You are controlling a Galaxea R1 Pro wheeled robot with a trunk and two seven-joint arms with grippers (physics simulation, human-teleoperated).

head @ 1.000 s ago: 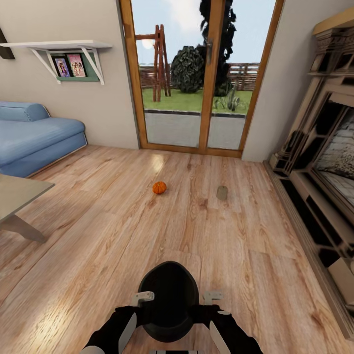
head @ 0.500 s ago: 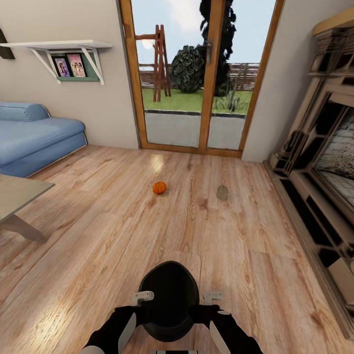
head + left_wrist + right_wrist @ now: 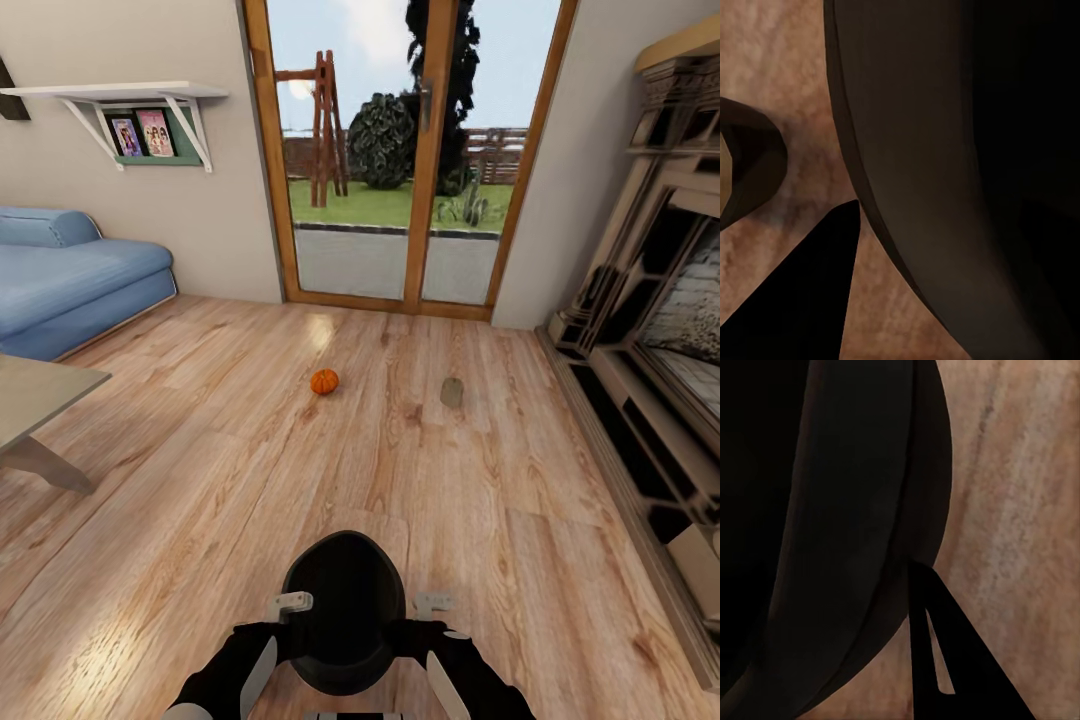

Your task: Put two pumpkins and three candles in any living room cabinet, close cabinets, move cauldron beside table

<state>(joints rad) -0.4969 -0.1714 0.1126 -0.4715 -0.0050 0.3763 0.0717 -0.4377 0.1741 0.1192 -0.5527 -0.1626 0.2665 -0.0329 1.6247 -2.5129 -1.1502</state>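
Now both grippers press the black cauldron (image 3: pixel 343 610) between them, though I cannot tell their jaw state, and it may slip while driving toward the pumpkin (image 3: pixel 324 381) and candle (image 3: pixel 452 392) lying apart on the floor (image 3: pixel 200 480).
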